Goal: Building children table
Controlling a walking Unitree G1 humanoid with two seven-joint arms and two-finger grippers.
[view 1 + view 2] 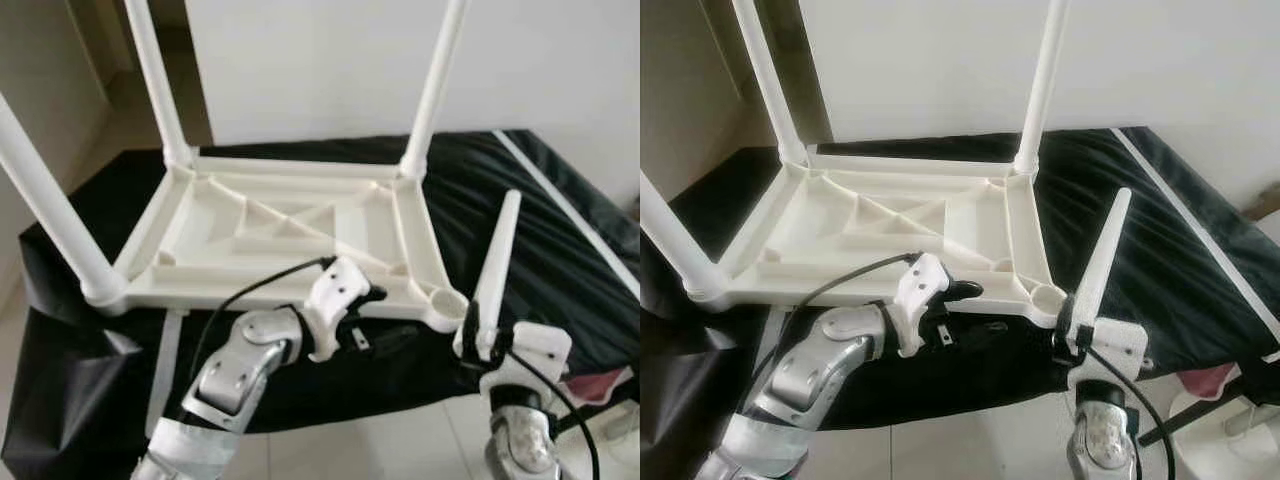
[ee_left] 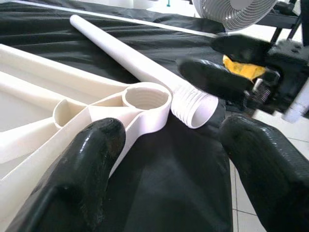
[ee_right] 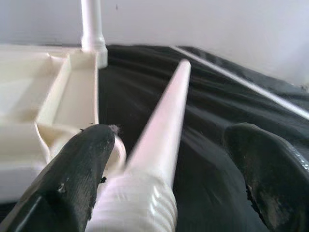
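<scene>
1. Left eye view: right claw is open at the loose leg's threaded end, just right of the empty near-right socket.
2. Left claw open, beside the upturned table frame on black sheet.
3. Risk: leg tilted, could cross-thread or push frame away; three legs already stand.

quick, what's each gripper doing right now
left gripper: open, empty, near the table's empty corner socket.
right gripper: open, at the loose table leg.
</scene>
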